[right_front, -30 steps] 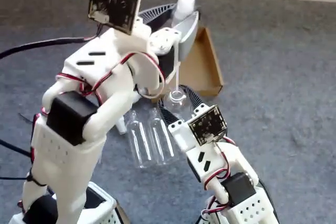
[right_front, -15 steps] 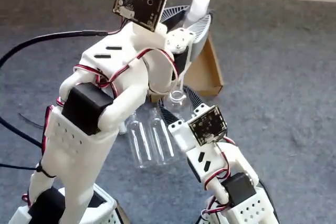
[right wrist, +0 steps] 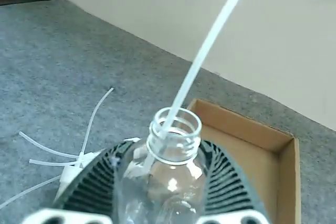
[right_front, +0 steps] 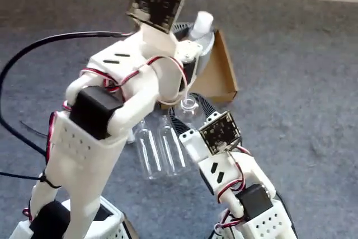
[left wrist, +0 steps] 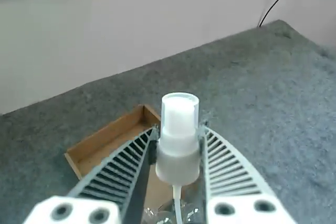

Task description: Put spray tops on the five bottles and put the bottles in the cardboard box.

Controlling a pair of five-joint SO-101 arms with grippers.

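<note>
**High view.** The left arm's white printed shell fills the near left of the scene. It hides one corner of the cardboard box [right_front: 221, 76], a shallow brown tray lying on the grey, carpet-like worktop [right_front: 296, 82]. The left end effector [right_front: 199, 31] is clamped on a white plastic spray top [right_front: 202, 22] held high over the box, and the arm covers most of its fingers. The right end effector [right_front: 190, 110], with dark ribbed fingers, grips a clear upright bottle [right_front: 189, 106] just on the near side of the box. Only the bottle's neck and shoulder show. Two clear lying bottles [right_front: 170, 149] rest side by side to its left, their far ends tucked under the left arm.

**Left wrist view.** Ribbed grey fingers press on both sides of the spray top's collar, and a rounded translucent cap stands above it. A thin dip tube [left wrist: 176, 203] hangs below the collar and is cut off at the frame edge. The box lies beyond, partly screened by one finger.

**Right wrist view.** The bottle's threaded open neck sits between the fingers, glossy and see-through. The dip tube slants down into its mouth, and the tube's upper end is out of frame. Loose spray tops [right wrist: 73, 169] with thin white tubes lie on the worktop beside the end effector. A finger partly hides them, so their number is hard to tell.
</note>
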